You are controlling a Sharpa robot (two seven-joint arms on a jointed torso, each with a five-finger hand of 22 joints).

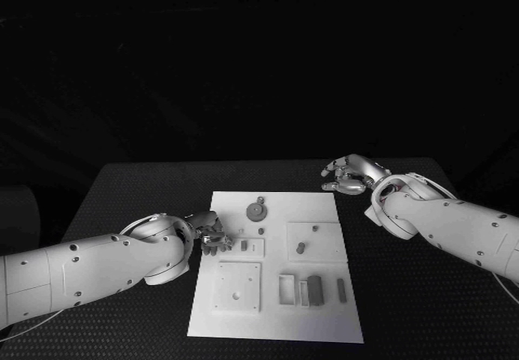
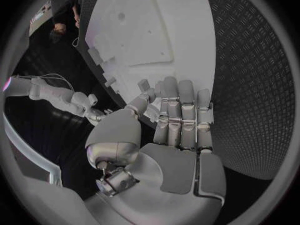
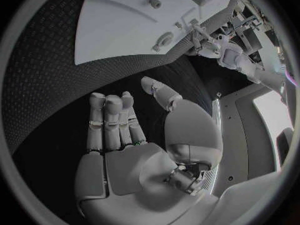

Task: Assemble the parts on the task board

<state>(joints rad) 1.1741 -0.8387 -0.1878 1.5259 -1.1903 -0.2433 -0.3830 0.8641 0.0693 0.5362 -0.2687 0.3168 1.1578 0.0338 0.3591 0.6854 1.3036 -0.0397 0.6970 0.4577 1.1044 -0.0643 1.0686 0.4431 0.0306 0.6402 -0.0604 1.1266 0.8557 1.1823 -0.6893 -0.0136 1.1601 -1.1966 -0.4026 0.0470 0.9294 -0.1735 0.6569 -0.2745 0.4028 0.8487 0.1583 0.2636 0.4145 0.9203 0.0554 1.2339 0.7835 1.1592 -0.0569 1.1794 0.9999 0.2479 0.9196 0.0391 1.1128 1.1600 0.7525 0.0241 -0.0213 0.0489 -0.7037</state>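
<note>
Left robot hand (image 1: pixel 212 238): fingers spread, holding nothing, over the task board's (image 1: pixel 236 206) left edge beside a small part (image 1: pixel 244 245).
Right robot hand (image 1: pixel 352 175): loosely open, empty, off the board's far right corner.
Advice: probably close squarely on that part.
Recesses: several hold upright parts.
</note>
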